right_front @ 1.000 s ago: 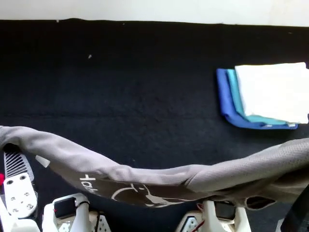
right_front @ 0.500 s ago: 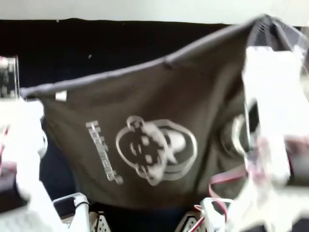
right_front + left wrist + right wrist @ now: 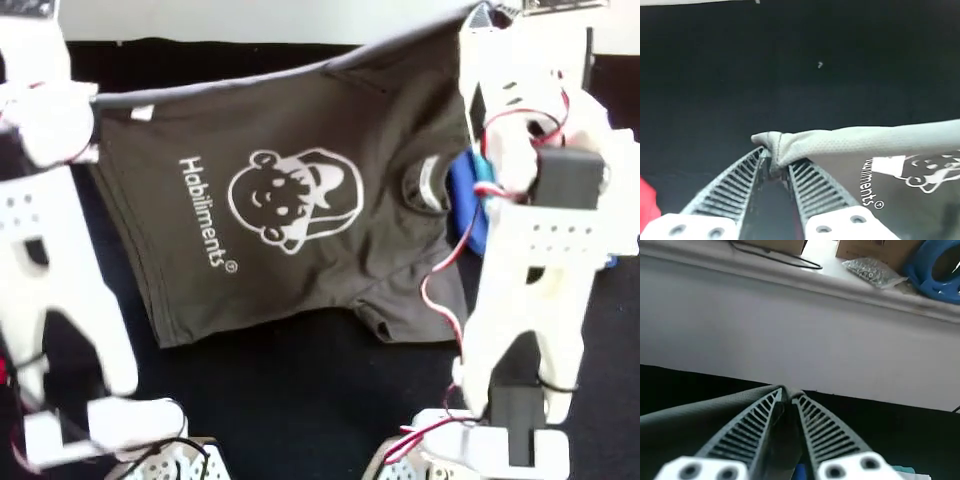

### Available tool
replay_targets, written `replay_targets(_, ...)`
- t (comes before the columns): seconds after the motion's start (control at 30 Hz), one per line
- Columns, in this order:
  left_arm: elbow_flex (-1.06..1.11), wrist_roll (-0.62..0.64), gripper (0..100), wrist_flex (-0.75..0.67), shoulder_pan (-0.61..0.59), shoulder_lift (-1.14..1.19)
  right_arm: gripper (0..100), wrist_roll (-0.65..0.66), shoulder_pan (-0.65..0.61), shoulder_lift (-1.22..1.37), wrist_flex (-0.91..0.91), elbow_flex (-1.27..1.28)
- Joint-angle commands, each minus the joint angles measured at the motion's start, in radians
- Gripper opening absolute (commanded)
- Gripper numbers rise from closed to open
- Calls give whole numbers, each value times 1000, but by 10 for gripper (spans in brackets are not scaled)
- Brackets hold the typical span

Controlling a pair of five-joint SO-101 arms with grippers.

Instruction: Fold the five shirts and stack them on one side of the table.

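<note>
A dark grey shirt (image 3: 290, 220) with a white cartoon print hangs spread out above the black table, held taut along its far edge between the two arms. My left gripper (image 3: 772, 162) is shut on one bunched corner of the grey shirt (image 3: 840, 142); in the high view that corner is at the far left (image 3: 95, 98). My right gripper (image 3: 788, 397) is shut on the other corner of the grey shirt (image 3: 695, 412), at the far right in the high view (image 3: 480, 15). The shirt's near edge is smooth and nearly straight.
A stack of folded shirts (image 3: 462, 195), blue at its visible edge, lies on the table's right side, mostly hidden by the right arm (image 3: 535, 230). The left arm (image 3: 50, 230) stands at the left. A white wall (image 3: 800, 330) runs behind the table's far edge.
Both arms have lifted the grey shirt from the near edge and carried it toward the far side, stretching it open so the print shows.
</note>
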Motion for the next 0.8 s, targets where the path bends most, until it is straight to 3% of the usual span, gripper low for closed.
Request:
replay_targets(0.0,-171,-5,8,35,21,124,5,9,-1,31,-28,7)
replay_targets(0.3,-191,-5,8,193,21,361,5,5,-1,165,139,8)
replay_targets(0.43,-193,-6,8,199,16,415,5,9,-1,249,148,-1)
replay_targets(0.77,-194,0,8,117,15,426,5,8,-2,427,-116,-166)
